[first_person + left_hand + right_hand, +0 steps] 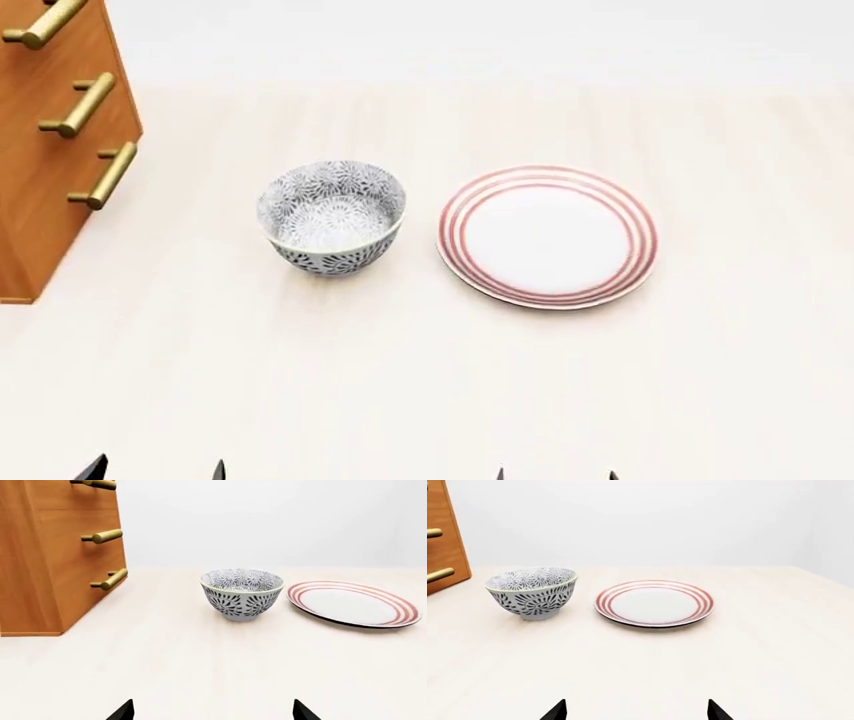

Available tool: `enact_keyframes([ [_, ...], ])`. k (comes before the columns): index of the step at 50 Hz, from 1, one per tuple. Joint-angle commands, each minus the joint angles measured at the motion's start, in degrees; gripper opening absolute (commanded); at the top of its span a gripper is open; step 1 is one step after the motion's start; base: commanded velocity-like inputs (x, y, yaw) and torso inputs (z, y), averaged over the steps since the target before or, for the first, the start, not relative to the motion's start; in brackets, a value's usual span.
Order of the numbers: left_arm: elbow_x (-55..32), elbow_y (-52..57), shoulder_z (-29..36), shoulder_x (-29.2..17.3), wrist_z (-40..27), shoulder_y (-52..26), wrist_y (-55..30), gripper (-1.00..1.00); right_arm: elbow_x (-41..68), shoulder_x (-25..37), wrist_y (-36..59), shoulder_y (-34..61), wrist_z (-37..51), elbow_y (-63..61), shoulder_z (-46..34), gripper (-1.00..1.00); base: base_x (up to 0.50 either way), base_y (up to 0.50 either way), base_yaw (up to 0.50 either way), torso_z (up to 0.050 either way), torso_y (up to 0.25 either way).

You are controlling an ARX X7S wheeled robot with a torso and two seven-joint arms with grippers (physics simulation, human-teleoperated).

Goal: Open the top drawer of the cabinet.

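The orange-brown wooden cabinet (34, 190) stands at the far left of the table; it also shows in the left wrist view (47, 565) and at the edge of the right wrist view (444, 535). Three brass bar handles show, the highest (40, 25) cut by the frame edge. The cabinet's top is out of view, so I cannot tell which drawer is the top drawer. The drawers that show are shut. My left gripper (156, 472) (213, 712) and right gripper (557, 476) (636, 711) are open and empty, low at the table's near edge, far from the cabinet.
A blue-and-white patterned bowl (331, 217) stands on the pale table (400, 390) just right of the cabinet. A white plate with red rings (547, 235) lies to the bowl's right. A white wall rises behind.
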Motion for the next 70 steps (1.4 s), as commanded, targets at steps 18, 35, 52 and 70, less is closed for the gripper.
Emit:
enact_keyframes([
  [18,-0.38,-0.95,-0.07,-0.01,-0.55,-0.72,0.47,1.0,0.51,0.14,-0.21,0.66,0.03,0.42,-0.16,1.0,0.5,0.0,0.0,0.0,0.0],
  [35,-1.1,-0.7,0.87,-0.7,-1.05,-0.59,0.42,1.0,1.17,0.77,-0.5,0.56,0.54,0.41,-1.0,1.0,0.5,0.0,0.0,0.0,0.0],
  [52,-1.73,-0.7,1.64,-1.27,-1.57,-0.63,0.53,1.0,2.2,1.26,-1.02,0.33,1.04,0.08,-1.43,1.0,0.46,0.0,0.0,0.0,0.001],
  [70,-2.25,-0.64,2.21,-1.78,-2.23,-0.69,0.64,1.0,2.37,1.9,-1.95,0.41,1.28,0.02,-2.44,1.0,0.0,0.28,0.0,0.0,0.0],
])
